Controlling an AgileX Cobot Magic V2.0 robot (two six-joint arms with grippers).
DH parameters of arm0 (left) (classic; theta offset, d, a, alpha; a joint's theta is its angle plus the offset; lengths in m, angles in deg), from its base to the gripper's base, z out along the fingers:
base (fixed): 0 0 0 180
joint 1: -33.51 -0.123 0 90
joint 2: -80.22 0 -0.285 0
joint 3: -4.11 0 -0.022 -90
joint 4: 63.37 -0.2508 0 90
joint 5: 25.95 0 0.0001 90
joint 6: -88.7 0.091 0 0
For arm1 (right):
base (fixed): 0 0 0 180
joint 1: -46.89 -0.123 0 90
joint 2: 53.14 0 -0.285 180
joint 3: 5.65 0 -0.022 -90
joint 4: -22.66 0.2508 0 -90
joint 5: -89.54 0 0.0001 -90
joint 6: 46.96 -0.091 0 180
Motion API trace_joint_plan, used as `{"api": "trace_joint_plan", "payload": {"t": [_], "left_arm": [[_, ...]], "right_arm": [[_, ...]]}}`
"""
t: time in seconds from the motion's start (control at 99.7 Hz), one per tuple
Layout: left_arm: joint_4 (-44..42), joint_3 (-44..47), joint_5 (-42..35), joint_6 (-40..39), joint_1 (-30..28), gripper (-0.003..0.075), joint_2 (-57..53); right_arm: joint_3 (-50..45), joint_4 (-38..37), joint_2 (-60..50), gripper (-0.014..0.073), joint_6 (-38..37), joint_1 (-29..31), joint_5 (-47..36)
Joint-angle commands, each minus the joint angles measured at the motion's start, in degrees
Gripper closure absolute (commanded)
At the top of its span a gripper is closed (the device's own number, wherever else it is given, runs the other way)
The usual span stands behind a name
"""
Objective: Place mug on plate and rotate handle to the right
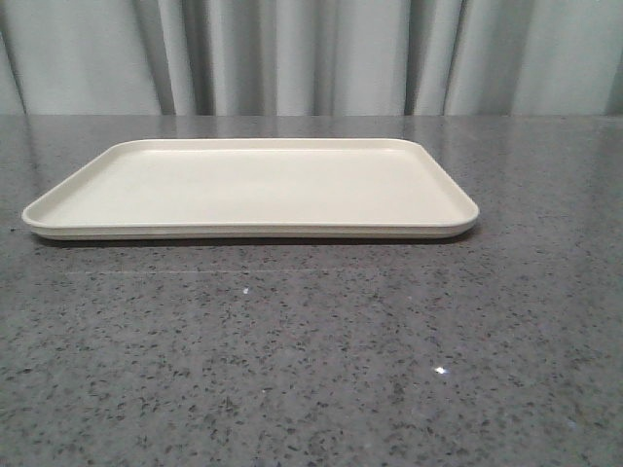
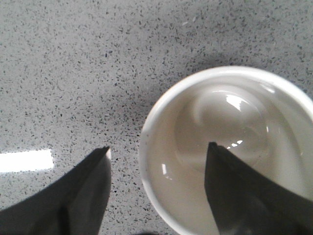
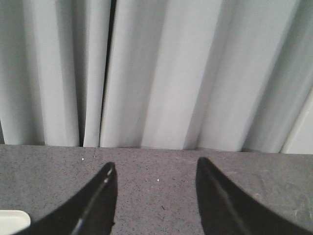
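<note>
left fingers (image 2: 158,191) spread open, straddling the mug (image 2: 230,147) rim on the tabletop (image 2: 73,73), off the plate (image 1: 248,185); a thin rim pinch could tip it. right fingers (image 3: 155,196) open, idle.

Matt black, tapering fingers (image 2: 88,196) on each end effector

Glossy white glazed mug (image 2: 230,147), matt cream plastic-looking plate (image 1: 251,185), polished speckled stone table (image 1: 311,360), cloth curtain (image 3: 161,73)

left end effector (image 2: 159,156) points straight down, fingers spread wide apart; right end effector (image 3: 155,171) faces level forward, fingers parted too.
</note>
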Motion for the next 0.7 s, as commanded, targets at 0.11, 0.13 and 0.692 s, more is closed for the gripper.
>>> {"api": "trace_joint_plan", "payload": {"t": [0.11, 0.13, 0.692], "left_arm": [[-0.9, -1.4, 0.6, -0.2, 0.0, 0.03, 0.2], [-0.9, -1.4, 0.6, -0.2, 0.0, 0.03, 0.3], [-1.0, -1.4, 0.6, -0.2, 0.0, 0.03, 3.4]], "right_arm": [[1.8, -1.0, 0.0, 0.0207, 0.5, 0.3, -3.5], [1.8, -1.0, 0.0, 0.0207, 0.5, 0.3, -3.4], [1.8, -1.0, 0.0, 0.0207, 0.5, 0.3, -2.4]]}}
